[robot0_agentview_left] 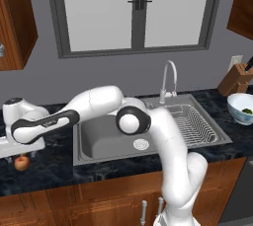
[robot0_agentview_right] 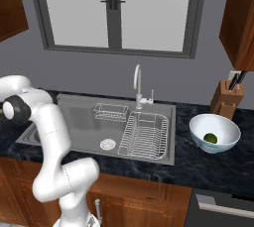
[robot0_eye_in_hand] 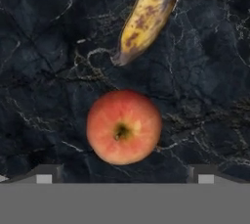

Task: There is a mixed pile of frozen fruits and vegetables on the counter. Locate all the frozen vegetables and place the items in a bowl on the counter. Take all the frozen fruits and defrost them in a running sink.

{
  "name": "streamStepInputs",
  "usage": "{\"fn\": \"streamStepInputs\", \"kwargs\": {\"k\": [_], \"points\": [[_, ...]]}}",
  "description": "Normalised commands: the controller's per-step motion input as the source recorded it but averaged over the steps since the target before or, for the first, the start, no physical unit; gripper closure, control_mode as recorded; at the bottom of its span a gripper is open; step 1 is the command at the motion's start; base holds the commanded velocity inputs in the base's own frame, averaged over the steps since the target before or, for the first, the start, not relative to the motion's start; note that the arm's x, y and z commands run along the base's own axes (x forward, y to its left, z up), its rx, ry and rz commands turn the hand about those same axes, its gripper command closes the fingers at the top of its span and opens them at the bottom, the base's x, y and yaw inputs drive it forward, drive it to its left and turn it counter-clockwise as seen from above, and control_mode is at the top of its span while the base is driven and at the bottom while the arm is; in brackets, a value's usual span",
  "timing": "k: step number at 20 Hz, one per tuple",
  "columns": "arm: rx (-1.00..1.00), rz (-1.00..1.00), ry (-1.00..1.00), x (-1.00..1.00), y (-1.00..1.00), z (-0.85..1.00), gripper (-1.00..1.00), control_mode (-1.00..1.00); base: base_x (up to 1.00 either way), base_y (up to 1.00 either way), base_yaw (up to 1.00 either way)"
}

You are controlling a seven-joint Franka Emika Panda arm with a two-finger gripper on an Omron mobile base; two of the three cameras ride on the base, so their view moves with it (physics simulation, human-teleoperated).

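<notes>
My gripper hangs released over the round red-orange apple on the black marbled counter; closing off-centre could roll it toward the spotted yellow banana

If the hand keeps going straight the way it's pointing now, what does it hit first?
Most likely the apple: it sits between the open hand's fingertips, on the counter. The banana lies beyond it, off the line. How far above the apple the hand is cannot be told.
</notes>
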Motion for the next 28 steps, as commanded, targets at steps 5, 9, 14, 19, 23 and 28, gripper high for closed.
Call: {"fn": "streamStepInputs", "kwargs": {"k": [5,9,14,19,23,28], "points": [[-0.02,0.00,0.00,0.00,0.01,-0.19,-1.00,-1.00,0.00,0.00,0.00],[-0.05,0.00,0.00,0.03,0.00,-0.30,-1.00,-1.00,0.00,0.00,0.00],[-0.07,0.00,0.00,0.08,0.00,-0.41,-1.00,-1.00,0.00,0.00,0.00],[-0.01,0.00,0.03,0.66,0.14,-0.16,-1.00,-1.00,0.00,0.00,0.00],[0.00,0.00,0.05,0.19,0.20,-0.07,1.00,-1.00,0.00,0.00,0.00],[-0.02,0.00,0.26,-0.03,0.16,0.00,1.00,-1.00,0.00,0.00,0.00]]}}
